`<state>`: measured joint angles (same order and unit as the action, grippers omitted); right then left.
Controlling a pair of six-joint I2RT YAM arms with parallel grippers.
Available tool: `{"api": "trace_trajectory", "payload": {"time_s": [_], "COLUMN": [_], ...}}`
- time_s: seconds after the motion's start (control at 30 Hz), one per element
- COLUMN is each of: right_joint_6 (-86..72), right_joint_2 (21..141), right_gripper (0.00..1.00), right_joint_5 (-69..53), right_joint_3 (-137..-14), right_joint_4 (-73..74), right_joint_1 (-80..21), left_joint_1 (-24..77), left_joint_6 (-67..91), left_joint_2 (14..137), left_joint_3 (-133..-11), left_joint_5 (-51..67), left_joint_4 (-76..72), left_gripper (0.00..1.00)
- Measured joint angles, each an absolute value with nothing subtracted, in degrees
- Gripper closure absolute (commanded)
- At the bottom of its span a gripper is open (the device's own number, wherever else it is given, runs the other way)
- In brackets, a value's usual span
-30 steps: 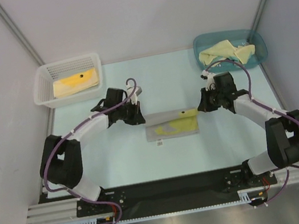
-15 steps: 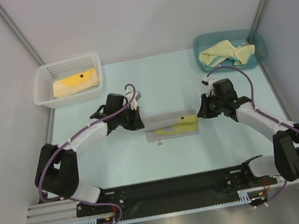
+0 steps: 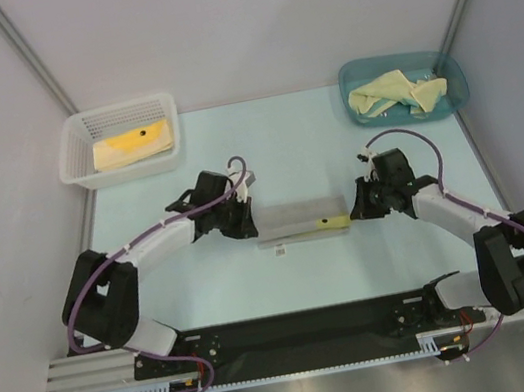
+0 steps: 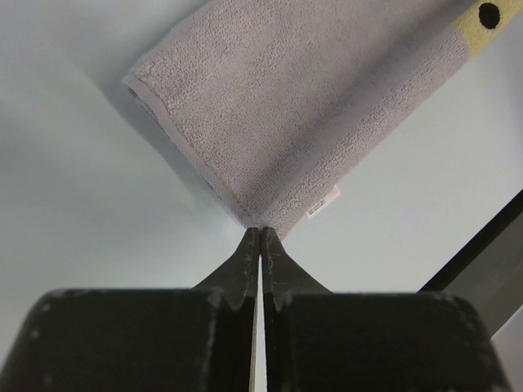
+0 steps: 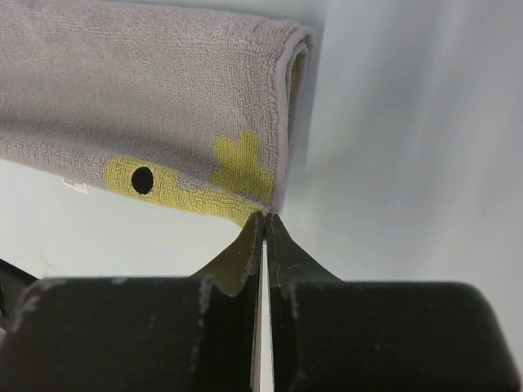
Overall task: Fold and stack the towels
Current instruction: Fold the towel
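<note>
Only wrist cams | both jaws pinch towel (image 4: 310, 106) corners | top: hidden

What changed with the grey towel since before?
The left tool and right tool, pinching corners of the grey towel, pulled its top layer toward the robot, covering most of its yellow. The yellow towel in the white basket and the crumpled towel in the blue bin stayed put.

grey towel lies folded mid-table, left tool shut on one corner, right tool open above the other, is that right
Not quite: the right tool is not open. The right wrist view shows it shut on the yellow-patterned corner of the grey towel. The rest holds: the towel lies folded mid-table, with the left tool shut on another corner.
</note>
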<state>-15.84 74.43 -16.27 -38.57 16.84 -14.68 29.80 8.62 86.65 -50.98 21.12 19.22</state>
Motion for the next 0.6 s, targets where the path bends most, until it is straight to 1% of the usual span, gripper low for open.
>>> {"api": "trace_trajectory", "payload": {"time_s": [0.03,0.07,0.1,0.17,0.2,0.23,0.27,0.37,0.5,0.6], "right_joint_6": [-16.03,-16.12,-16.29,-16.58,-16.73,-17.02,-17.08,-17.69,-19.53,-21.21], "right_joint_2": [74.65,74.74,74.78,74.83,74.83,74.83,74.78,74.48,73.12,72.55], "right_gripper": [0.94,0.91,0.84,0.80,0.75,0.73,0.71,0.69,0.70,0.73], "right_joint_5": [-16.27,-16.25,-16.25,-16.05,-15.79,-15.64,-15.49,-15.25,-15.29,-15.75], "right_joint_3": [-38.54,-38.52,-38.46,-38.46,-38.46,-38.46,-38.48,-38.98,-41.50,-44.21], "right_joint_4": [17.04,17.26,17.50,18.28,18.74,19.25,19.77,22.17,25.47,25.39], "right_joint_1": [-14.68,-14.68,-14.68,-14.68,-14.66,-14.66,-14.66,-14.66,-14.90,-16.21], "left_joint_1": [30.02,30.35,30.70,31.29,31.51,31.66,31.73,31.73,31.90,32.95], "left_joint_6": [8.62,8.67,8.71,8.99,8.99,9.02,9.04,9.50,10.66,12.69], "left_joint_2": [86.80,86.91,87.02,87.07,87.07,87.07,87.05,86.59,84.75,82.70], "left_joint_3": [-50.96,-50.87,-50.76,-50.65,-50.65,-50.65,-50.65,-50.68,-51.72,-52.75], "left_joint_5": [21.10,21.08,20.91,20.08,19.49,18.96,18.17,15.68,14.55,15.73], "left_joint_4": [19.46,19.73,20.08,21.15,21.80,22.41,23.07,24.91,26.74,24.77], "left_gripper": [0.97,0.92,0.87,0.71,0.68,0.64,0.56,0.55,0.56,0.55]}}
